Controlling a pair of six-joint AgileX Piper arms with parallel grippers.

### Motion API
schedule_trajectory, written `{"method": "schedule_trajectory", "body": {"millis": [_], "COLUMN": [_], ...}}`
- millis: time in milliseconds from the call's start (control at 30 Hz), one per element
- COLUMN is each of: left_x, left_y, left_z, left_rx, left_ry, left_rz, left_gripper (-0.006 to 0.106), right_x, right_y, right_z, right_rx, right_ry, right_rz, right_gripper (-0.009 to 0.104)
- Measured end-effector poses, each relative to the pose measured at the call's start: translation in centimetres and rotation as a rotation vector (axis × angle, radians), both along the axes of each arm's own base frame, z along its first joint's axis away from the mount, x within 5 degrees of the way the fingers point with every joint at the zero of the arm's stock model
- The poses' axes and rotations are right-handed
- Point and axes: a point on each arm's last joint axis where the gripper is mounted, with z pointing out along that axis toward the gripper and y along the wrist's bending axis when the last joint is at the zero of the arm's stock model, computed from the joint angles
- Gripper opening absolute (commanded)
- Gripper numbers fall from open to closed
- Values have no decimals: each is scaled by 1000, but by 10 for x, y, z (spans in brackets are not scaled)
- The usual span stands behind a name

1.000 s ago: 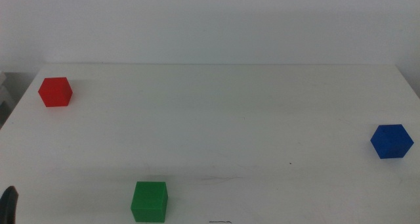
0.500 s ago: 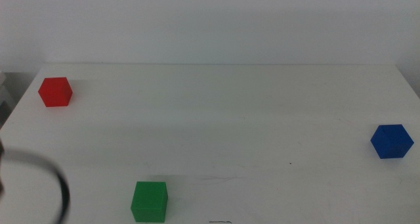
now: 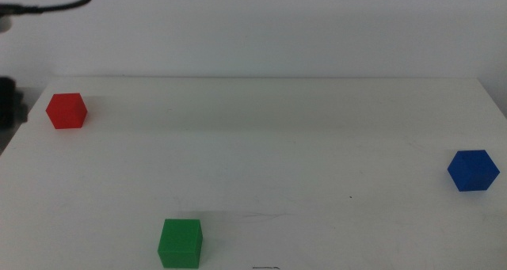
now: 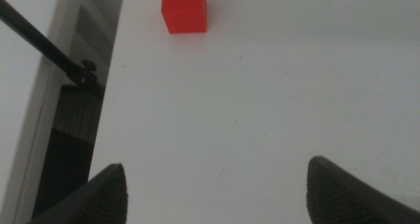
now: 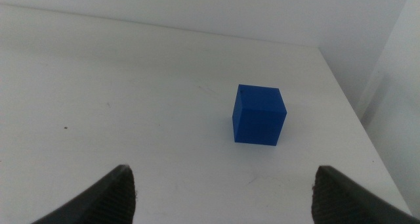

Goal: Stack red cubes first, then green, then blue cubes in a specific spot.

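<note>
Beyond spread left claw (image 4: 213, 184): red cube (image 4: 184, 9).

A plain white counter (image 3: 285, 143) fills most of the room's view, its far edge running against a bare pale wall (image 3: 261, 28). A few faint scuffs and a tiny dark speck (image 3: 352, 197) mark its surface. Beyond its left side stands a white frame (image 4: 56, 86) over dark space.
</note>
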Motion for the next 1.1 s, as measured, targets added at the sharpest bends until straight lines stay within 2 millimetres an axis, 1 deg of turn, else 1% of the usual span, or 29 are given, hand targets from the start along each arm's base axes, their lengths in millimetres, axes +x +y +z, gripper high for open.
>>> {"method": "schedule_trajectory", "body": {"millis": [133,333,433,600,733,900,1033,1100], "left_x": [33,87,116,167,203,240,263,271], "left_y": [4,11,21,45,56,63,67,68], "left_z": [3,-7,-12,-29,-46,-59,-76,-83], "left_rx": [-10,-12,-17,-38,-46,-29,-31,-33], "left_ry": [64,159,191,285,344,347,349,343], "left_rz": [1,3,20,35,30,3,-5,-8], "left_gripper": [94,94,94,94,94,94,94,94], "right_x": [0,0,0,0,0,0,0,0], "right_y": [0,0,0,0,0,0,0,0], "right_z": [0,0,0,0,0,0,0,0], "right_rx": [0,0,0,0,0,0,0,0], "right_ry": [0,0,0,0,0,0,0,0], "right_rz": [0,0,0,0,0,0,0,0], "right_gripper": [82,82,82,82,82,82,82,82]}}
